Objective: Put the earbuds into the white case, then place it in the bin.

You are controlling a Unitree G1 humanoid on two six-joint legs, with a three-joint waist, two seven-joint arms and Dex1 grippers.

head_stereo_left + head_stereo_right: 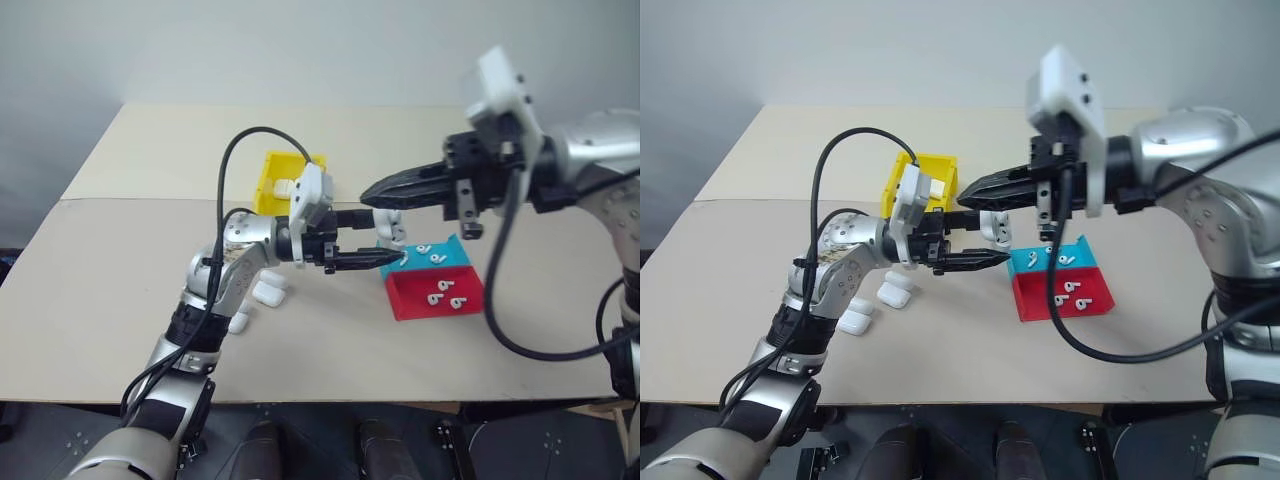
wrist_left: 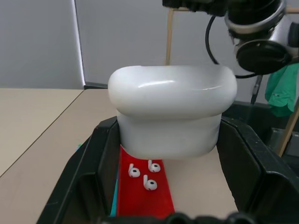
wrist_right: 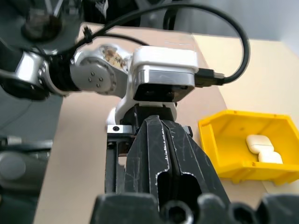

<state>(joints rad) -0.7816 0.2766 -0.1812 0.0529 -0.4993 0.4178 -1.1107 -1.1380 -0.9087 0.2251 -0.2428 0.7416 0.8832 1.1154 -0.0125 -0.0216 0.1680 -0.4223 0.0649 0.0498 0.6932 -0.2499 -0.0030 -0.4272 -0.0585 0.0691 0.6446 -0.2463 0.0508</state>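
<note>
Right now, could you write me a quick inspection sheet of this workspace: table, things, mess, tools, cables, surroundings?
Surface: beige table.
Job's things: white case clamped in left tool; earbuds in red tray and teal tray; yellow bin holds two cases.
Clutter: spare cases on the table beside the left arm.
Tools: right tool shut, above the case.
Cables: black cable looping over each arm.
Surroundings: grey wall.

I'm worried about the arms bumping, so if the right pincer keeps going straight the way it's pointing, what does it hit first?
Most likely the white case held in the left pincer. The shut right pincer points its tip at that case and at the left wrist behind it. Depth is hard to judge, so it might pass just above.
</note>
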